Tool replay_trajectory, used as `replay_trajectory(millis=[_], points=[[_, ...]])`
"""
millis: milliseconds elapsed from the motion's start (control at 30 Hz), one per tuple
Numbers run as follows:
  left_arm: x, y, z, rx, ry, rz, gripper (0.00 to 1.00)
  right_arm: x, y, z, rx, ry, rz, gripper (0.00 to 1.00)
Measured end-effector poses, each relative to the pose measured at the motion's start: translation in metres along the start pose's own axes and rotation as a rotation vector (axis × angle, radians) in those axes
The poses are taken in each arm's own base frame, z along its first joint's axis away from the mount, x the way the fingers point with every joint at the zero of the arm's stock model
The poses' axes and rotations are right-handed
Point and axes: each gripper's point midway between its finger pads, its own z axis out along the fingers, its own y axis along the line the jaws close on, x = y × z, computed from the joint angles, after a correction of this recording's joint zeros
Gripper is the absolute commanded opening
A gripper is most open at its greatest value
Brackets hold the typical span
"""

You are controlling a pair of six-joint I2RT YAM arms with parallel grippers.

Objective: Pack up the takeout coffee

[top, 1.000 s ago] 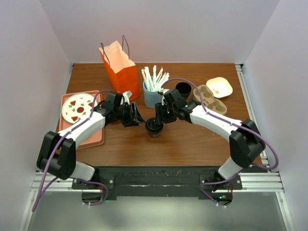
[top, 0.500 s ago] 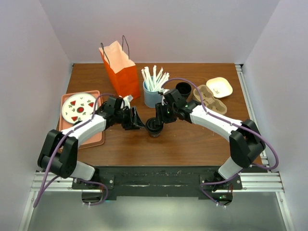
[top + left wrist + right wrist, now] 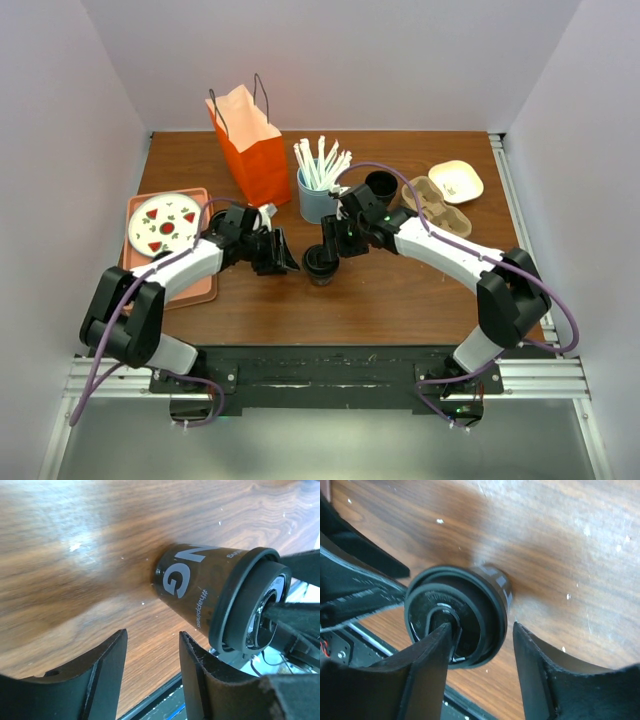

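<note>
The wooden table (image 3: 400, 300) carries the orange paper bag (image 3: 250, 145) at its back edge; the left gripper (image 3: 283, 253) hangs just beside the cup, jaws apart and empty; the right gripper (image 3: 335, 240) is likewise spread, one finger touching the lid; the takeout coffee (image 3: 320, 263) stands upright between them; the step looks like securing hold; next, a firm side grasp, then a lift toward the bag.

Robot lab cell: white walls (image 3: 60, 150), alu rails (image 3: 545, 372), wood table (image 3: 400, 300).
</note>
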Motion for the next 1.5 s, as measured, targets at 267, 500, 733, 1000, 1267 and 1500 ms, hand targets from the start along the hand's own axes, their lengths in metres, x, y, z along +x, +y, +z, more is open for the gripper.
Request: replay_trajectory(millis=[267,500,733,1000,1267,1500], points=[[-0.029,-0.013,-0.028,-0.058,-0.115,0.060,0.84,0.001,-0.005,-0.018,0.068,0.053,0.008,0.72],[-0.048,-0.018,-0.052,-0.121,-0.204,0.099,1.00,-0.017,0.001,-0.028,0.072,0.009,0.001,0.73],[-0.052,-0.007,-0.077,-0.217,-0.289,0.110,1.00,-0.014,0.010,-0.033,0.098,0.011,-0.031,0.74],[-0.043,0.010,-0.091,-0.283,-0.332,0.105,1.00,-0.020,0.034,-0.032,0.102,-0.017,-0.087,0.75],[-0.039,0.016,-0.090,-0.302,-0.322,0.098,1.00,-0.005,0.039,-0.012,0.136,0.031,-0.123,0.79],[-0.039,0.016,-0.090,-0.302,-0.322,0.098,1.00,-0.005,0.039,-0.007,0.183,0.024,-0.153,0.76]])
